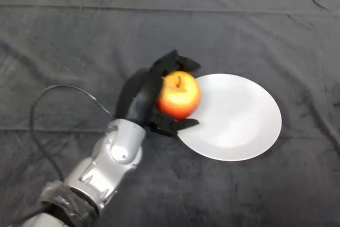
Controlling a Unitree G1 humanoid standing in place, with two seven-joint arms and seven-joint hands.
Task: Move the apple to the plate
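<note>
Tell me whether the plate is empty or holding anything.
Empty: the white plate shows bare; the apple sits in the left hand over its left rim.

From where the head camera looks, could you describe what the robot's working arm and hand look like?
The left arm has a silver-grey shell of rounded, jointed segments, with dark wrapping near the lower end. The left hand is black, with thick, blocky fingers.

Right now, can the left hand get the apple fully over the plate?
Probably yes. The left hand is curled round the apple, already at the plate's left rim, and nothing lies on the plate ahead of it.
</note>
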